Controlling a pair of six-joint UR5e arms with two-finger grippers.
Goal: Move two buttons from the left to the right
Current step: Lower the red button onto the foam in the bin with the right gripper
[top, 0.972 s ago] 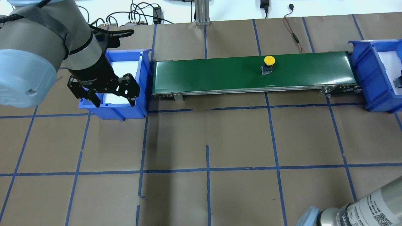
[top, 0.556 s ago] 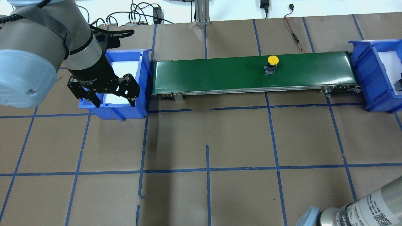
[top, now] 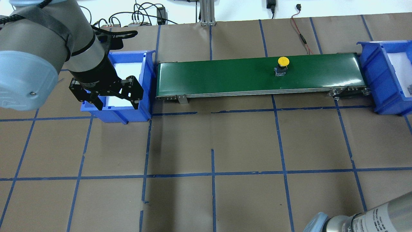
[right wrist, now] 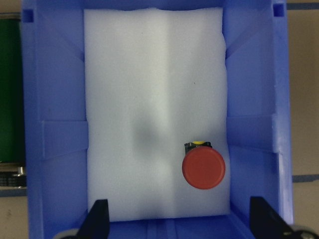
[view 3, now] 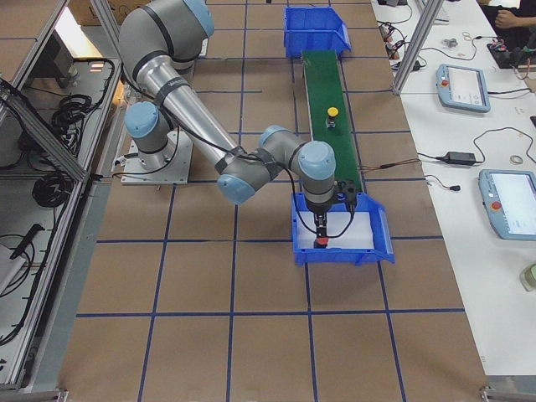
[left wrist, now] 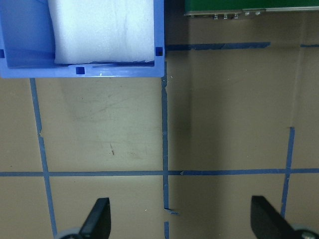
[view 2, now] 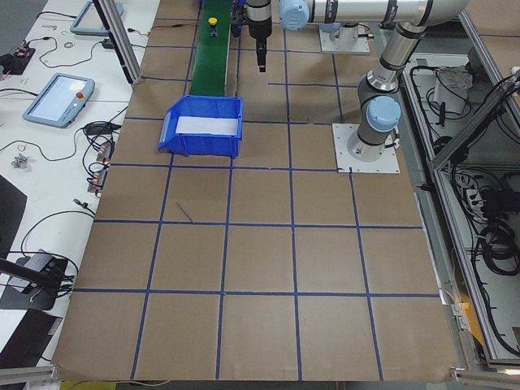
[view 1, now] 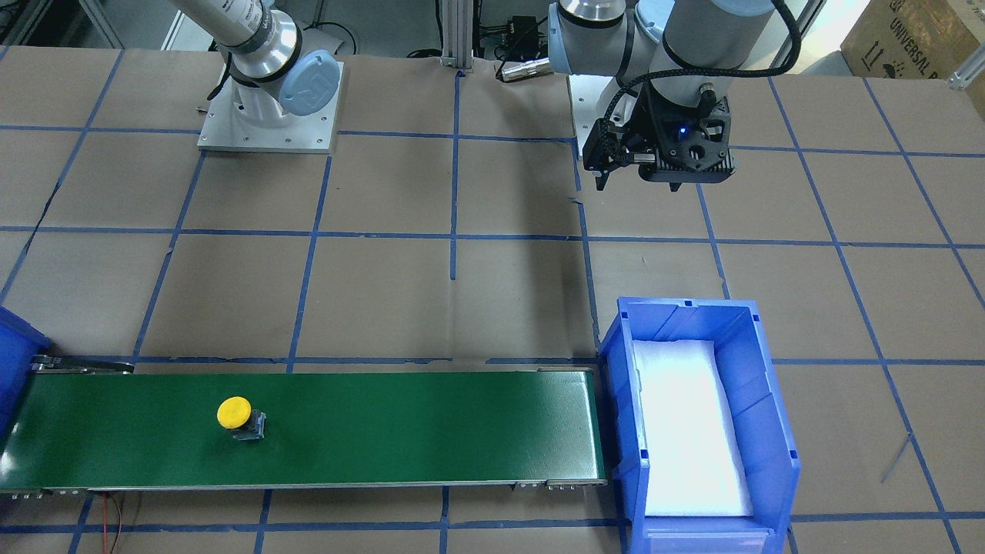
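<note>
The yellow button [top: 283, 61] stands upright on the green conveyor belt [top: 225, 75], right of its middle; it also shows in the front-facing view [view 1: 235, 413]. The red button [right wrist: 203, 168] rests cap up on the white foam inside the right blue bin [right wrist: 55, 99]. My right gripper [right wrist: 182, 221] hangs open and empty above that bin, apart from the red button. My left gripper [top: 117, 103] is open and empty, held over the table in front of the left blue bin [top: 146, 80]; in its wrist view [left wrist: 182, 224] only brown table lies between the fingers.
The left blue bin [view 1: 616, 400] holds only white foam. The belt runs between the two bins. Cables lie on the table behind the belt [top: 301, 35]. Blue tape lines grid the brown table top [top: 212, 174].
The yellow button has ridden the belt to the right, toward the right bin. The left arm has not moved. The dark part at the right bin's edge has nearly left the overhead view.
</note>
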